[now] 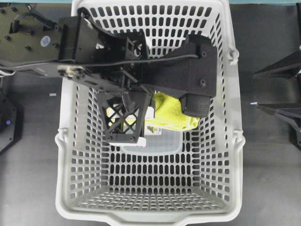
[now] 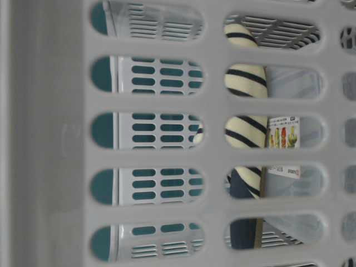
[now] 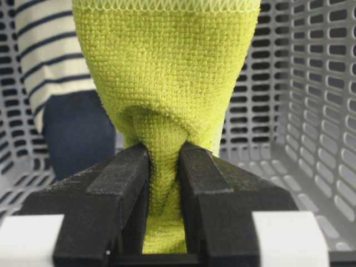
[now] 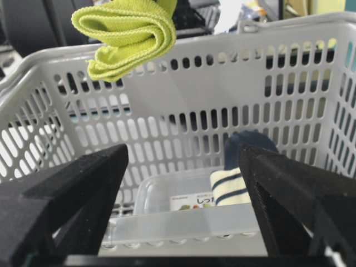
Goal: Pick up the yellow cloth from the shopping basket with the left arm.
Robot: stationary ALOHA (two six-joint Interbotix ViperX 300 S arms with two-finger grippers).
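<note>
The yellow cloth [image 3: 167, 72] hangs pinched between the black fingers of my left gripper [image 3: 164, 161], which is shut on it. In the overhead view the left arm reaches in from the left over the light-grey shopping basket [image 1: 66, 155]. Its gripper [image 1: 143, 127] is above the basket's middle, with the cloth [image 1: 174, 113] bunched beside it. In the right wrist view the cloth [image 4: 125, 33] hangs folded, up near the basket's rim [image 4: 289, 25], off the floor. My right gripper [image 1: 257, 91] is open and empty outside the basket's right wall, its jaws [image 4: 183, 153] wide apart.
A cream-and-navy striped slipper [image 3: 50, 55] leans inside the basket; it also shows in the table-level view [image 2: 245, 111]. A clear plastic container [image 4: 183, 194] with a printed label lies on the basket floor under the cloth. The basket's slotted walls stand below the left gripper.
</note>
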